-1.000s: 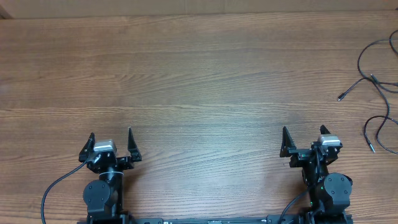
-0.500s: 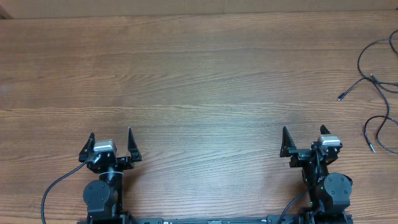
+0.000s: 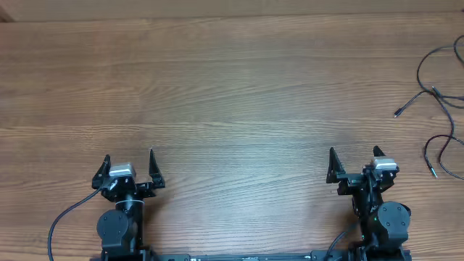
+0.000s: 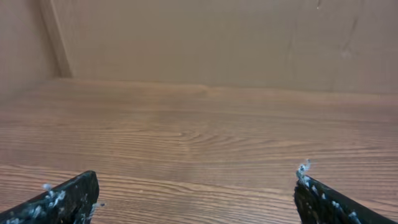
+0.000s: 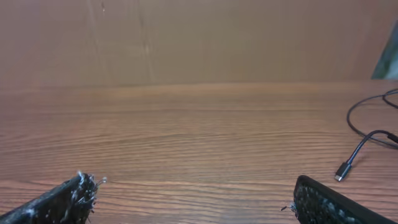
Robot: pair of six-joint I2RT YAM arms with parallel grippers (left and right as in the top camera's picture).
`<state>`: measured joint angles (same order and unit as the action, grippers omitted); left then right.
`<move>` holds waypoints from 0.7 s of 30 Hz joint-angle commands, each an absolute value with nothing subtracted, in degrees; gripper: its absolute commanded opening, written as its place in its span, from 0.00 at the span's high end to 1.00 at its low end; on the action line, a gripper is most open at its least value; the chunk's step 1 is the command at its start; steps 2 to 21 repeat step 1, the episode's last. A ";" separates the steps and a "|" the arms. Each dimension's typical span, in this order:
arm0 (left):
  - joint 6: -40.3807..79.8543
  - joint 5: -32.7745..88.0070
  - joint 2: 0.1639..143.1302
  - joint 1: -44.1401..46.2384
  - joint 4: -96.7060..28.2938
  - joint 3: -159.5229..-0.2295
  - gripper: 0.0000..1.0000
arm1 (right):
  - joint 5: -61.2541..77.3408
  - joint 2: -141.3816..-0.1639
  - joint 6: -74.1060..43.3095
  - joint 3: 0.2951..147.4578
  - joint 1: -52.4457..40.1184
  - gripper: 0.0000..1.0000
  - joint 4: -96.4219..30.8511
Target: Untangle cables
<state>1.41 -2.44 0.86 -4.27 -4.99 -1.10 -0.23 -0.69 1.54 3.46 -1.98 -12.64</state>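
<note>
1. the wooden table (image 3: 232, 87) is the only thing here that bears anything. the cables (image 3: 409, 104) lie loose on it at its far right edge. they are thin black cords looping over one another, and the overhead view cuts some of them off.
2. one cord ends in a small plug (image 3: 397, 113) that points toward the middle of the table. a second loose end (image 3: 433, 174) lies below the loops, nearer the robot's side.
3. compared with the overhead pictures from a second ago and half a second ago, nothing has shifted. both arms sit in the same spots at the near edge, and the cords keep the same loops and the same ends.
4. the left gripper (image 3: 129, 154) is at the near left with its jaws spread wide and nothing between them. its wrist view shows bare wood grain ahead and a plain brown board (image 4: 217, 37) standing at the back of the table.
5. the right gripper (image 3: 354, 151) is at the near right, and its jaws are also spread wide and empty.
6. the cables are well apart from the right gripper, ahead of it and off to its right. in the right wrist view, one cord and its plug lie on the wood beyond the right fingertip, outside the gap between the jaws.
7. the left gripper is farther from the cables still, with most of the table's width between them.
</note>
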 commanded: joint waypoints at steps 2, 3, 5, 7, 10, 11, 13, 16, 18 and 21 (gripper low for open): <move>2.13 -3.16 0.25 -4.49 -4.93 -0.69 0.00 | 0.05 -0.16 1.93 3.70 -2.24 0.00 -12.38; 2.13 -3.16 0.25 -4.49 -4.93 -0.69 0.00 | 0.05 -0.16 1.93 3.70 -2.24 0.00 -12.38; 2.13 -3.16 0.25 -4.49 -4.93 -0.69 0.00 | 0.05 -0.16 1.93 3.70 -2.24 0.00 -12.38; 2.13 -3.16 0.25 -4.49 -4.93 -0.69 0.00 | 0.05 -0.16 1.93 3.70 -2.24 0.00 -12.38; 2.13 -3.16 0.25 -4.49 -4.93 -0.69 0.00 | 0.05 -0.16 1.93 3.70 -2.24 0.00 -12.38; 2.13 -3.16 0.25 -4.49 -4.93 -0.69 0.00 | 0.05 -0.16 1.93 3.70 -2.24 0.00 -12.38; 2.13 -3.16 0.25 -4.49 -4.93 -0.69 0.00 | 0.05 -0.16 1.93 3.70 -2.24 0.00 -12.38; 2.13 -3.16 0.25 -4.49 -4.93 -0.69 0.00 | 0.05 -0.16 1.93 3.70 -2.24 0.00 -12.38; 2.13 -3.16 0.25 -4.49 -4.93 -0.69 0.00 | 0.05 -0.16 1.93 3.70 -2.24 0.00 -12.38; 2.13 -3.16 0.25 -4.49 -4.93 -0.69 0.00 | 0.05 -0.16 1.93 3.70 -2.24 0.00 -12.38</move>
